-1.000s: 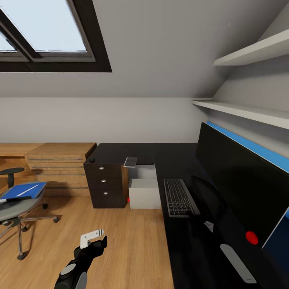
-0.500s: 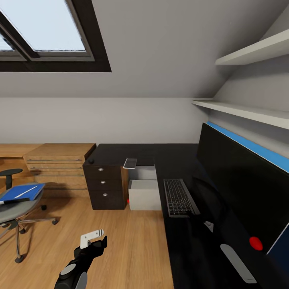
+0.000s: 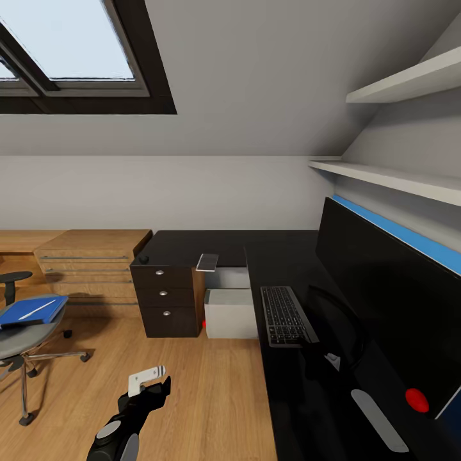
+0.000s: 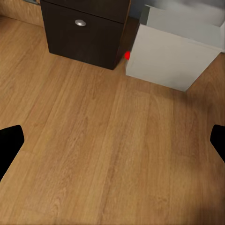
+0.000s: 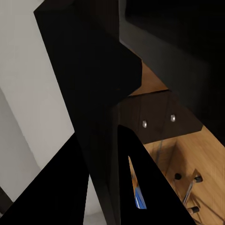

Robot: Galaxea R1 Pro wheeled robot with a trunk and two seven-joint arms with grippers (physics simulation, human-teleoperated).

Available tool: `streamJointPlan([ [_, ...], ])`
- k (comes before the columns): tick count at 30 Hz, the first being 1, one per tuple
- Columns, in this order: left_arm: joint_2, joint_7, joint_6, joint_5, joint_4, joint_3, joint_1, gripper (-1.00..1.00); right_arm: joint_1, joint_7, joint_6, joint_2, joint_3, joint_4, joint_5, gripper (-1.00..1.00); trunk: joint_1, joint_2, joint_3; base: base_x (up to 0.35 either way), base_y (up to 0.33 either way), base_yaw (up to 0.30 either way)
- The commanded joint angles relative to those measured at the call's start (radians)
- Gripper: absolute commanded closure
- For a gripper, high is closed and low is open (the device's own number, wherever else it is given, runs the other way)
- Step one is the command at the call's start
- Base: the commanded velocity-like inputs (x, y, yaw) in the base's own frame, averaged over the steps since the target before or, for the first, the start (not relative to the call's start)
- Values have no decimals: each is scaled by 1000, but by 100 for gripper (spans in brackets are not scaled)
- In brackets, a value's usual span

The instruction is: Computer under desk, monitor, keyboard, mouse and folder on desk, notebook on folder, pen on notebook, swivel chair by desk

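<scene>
Left gripper (image 4: pixel 112 140) gapes wide, empty; chair (image 3: pixel 22 336) at nine o'clock is cropped; right gripper's state unreadable.

A: Below the wrist?
B: Light wood plank floor (image 4: pixel 103 140). Dark drawer unit (image 4: pixel 84 30) with one round silver knob (image 4: pixel 80 22).
A: Beside it?
B: Boxy light grey computer tower (image 4: pixel 171 58), just beside; small red button (image 4: pixel 127 55) on its near edge. Left pincer (image 4: pixel 112 145) fingertips (image 4: pixel 9 140) wide apart, nothing between.

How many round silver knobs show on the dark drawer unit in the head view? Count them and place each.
3. On the dark drawer unit under the desk: top knob, middle knob, bottom knob, stacked one per drawer. Others may be hidden elsewhere.
</scene>
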Motion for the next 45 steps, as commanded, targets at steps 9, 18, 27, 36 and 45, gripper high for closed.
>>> streamJointPlan([
  [9, 0, 8, 3, 12, -2, -2, -1, -100, -1, -5, 2, -2, 1, 0, -8, -100, 0, -1, -1, 1, 0, 0],
  [18, 0, 8, 3, 11, -2, -2, -1, -100, -1, -4, 2, -2, -1, 0, -8, -100, 0, -1, -1, 0, -61, 0],
  [27, 0, 8, 3, 11, -2, -2, -1, -100, -1, -4, 1, -2, 0, 0, -8, -100, 0, -1, -1, 0, -19, 0],
  [36, 0, 8, 5, 11, -3, -2, -1, -100, -1, -4, 1, -2, 2, 1, -8, -100, 0, -1, -1, -180, 0, 0],
  [45, 0, 8, 5, 12, -3, -2, -1, -100, -1, -4, 0, -2, 2, 0, -7, -100, 0, -1, -1, -332, 0, 0],
])
